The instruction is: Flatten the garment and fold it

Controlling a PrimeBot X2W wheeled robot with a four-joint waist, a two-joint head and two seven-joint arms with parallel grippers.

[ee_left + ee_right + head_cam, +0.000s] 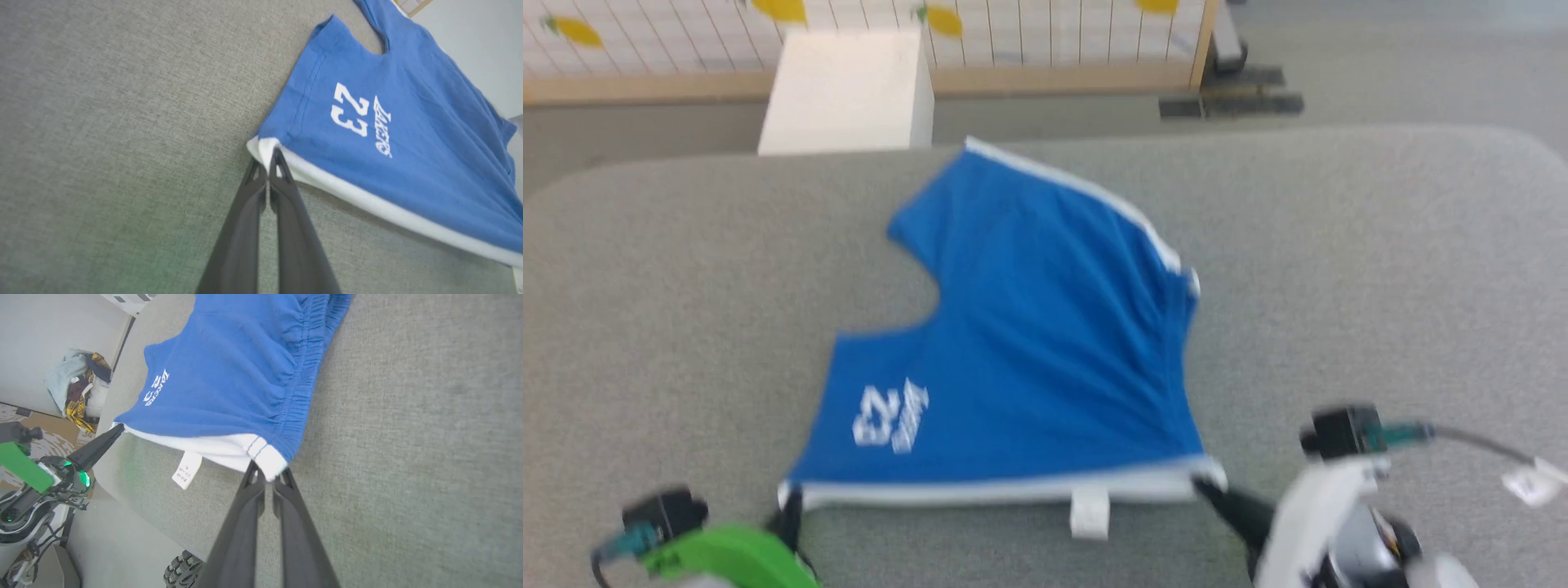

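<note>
We held the garment (1029, 327) on the tabletop (1380, 269), left fingers (265, 185) and right fingers (255, 490) each clamped on a white corner of it.

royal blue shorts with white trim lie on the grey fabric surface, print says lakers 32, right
No: the white print on the royal blue white-trimmed shorts reads LAKERS 23, not 32; the left wrist view shows it. They do lie on the grey fabric surface.

Blue shorts (1029, 327) lie spread on the grey fabric surface (1380, 286).
</note>
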